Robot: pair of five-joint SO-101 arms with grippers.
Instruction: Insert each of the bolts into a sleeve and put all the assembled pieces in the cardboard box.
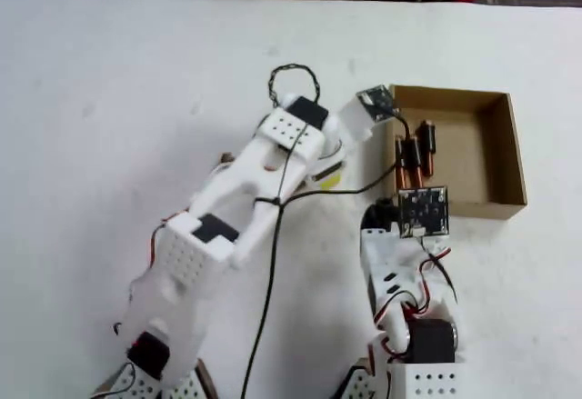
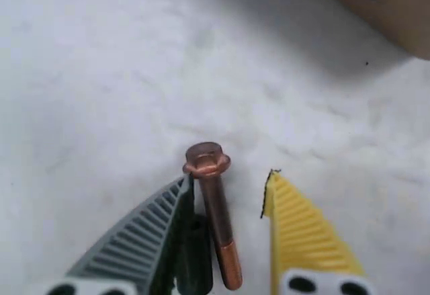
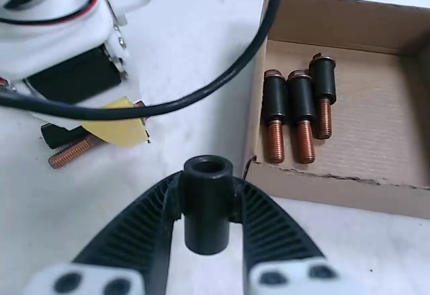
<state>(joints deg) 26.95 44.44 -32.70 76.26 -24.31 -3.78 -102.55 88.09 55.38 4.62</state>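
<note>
White desk [image 1: 109,99], dark room edge along the back. Cardboard box [image 1: 515,149] sits open-topped on the right side of the desk.

Three assembled pieces [image 3: 301,117] lie in the box, side by side near its left wall. Each has a black sleeve up by the head and copper thread sticking out the other end.

Left gripper [image 2: 228,179] is open and low over the desk, just left of the box. A loose copper flange bolt [image 2: 216,214] lies on the desk between its fingers. The shank runs along the inner edge of the grey finger [image 2: 144,234], and there's a clear gap to the yellow finger [image 2: 302,228]. It isn't clamped. Right wrist view shows that bolt's threaded end poking out from under the yellow finger.

Right gripper [image 3: 207,186] is closed on a black sleeve [image 3: 208,207], one finger on each side of it. The sleeve's open bore faces the wrist camera and nothing is in it. The gripper sits just outside the box's near left corner, with the left arm [image 1: 264,181] across from it.
</note>
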